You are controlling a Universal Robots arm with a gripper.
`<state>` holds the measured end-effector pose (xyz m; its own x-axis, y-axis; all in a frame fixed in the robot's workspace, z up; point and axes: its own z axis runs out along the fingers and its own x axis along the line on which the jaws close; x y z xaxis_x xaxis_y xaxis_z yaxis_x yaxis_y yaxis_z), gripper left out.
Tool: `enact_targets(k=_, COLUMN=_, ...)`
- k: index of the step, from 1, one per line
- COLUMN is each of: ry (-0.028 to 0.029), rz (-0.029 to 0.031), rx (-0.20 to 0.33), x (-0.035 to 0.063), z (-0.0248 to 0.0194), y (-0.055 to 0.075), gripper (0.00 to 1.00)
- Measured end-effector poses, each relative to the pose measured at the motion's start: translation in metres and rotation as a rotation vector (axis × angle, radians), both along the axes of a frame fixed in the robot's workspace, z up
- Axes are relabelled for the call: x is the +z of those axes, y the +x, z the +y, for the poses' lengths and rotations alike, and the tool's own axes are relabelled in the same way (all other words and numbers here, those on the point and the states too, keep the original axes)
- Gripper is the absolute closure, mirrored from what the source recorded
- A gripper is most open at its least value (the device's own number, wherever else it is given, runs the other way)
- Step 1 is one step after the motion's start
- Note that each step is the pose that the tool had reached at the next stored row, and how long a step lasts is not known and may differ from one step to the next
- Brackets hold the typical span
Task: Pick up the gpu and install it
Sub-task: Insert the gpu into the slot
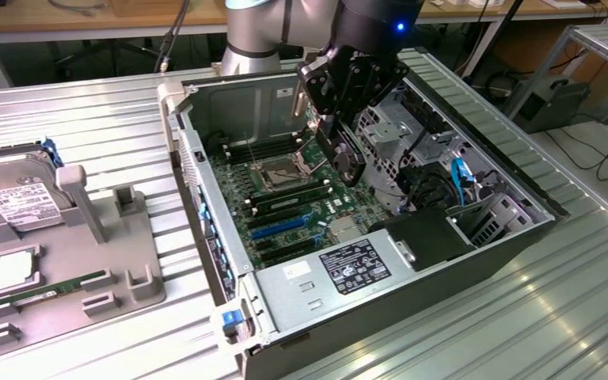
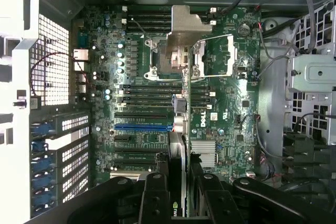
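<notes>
Gripping the gpu (image 1: 347,162) edge-on with the black, jointed gripper (image 1: 336,128), fingers (image 2: 156,187) pressed flat against both faces of the thin dark card. Hanging straight below the fingertips, round black fan on one face, silvery bent-metal bracket (image 2: 185,35) at one end beside the fingers. Directly underneath, green motherboard (image 2: 231,124) with long narrow slots, inside the grey sheet-metal case (image 1: 230,103)
</notes>
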<state>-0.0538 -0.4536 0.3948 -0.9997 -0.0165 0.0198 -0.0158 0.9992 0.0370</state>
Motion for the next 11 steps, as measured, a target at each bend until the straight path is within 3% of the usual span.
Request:
enact_targets(k=4, ry=-0.0001, rz=0.0000, rx=0.058, x=-0.0008, z=0.0000, y=0.0000, gripper=0.74)
enact_targets(k=7, ry=0.0001, rz=-0.0001, rx=0.166, x=-0.0043, z=0.0000, y=0.0000, gripper=0.74)
enact_targets(k=11, ry=0.0000, rz=0.0000, rx=0.254, x=-0.0097, z=0.0000, y=0.0000, gripper=0.74)
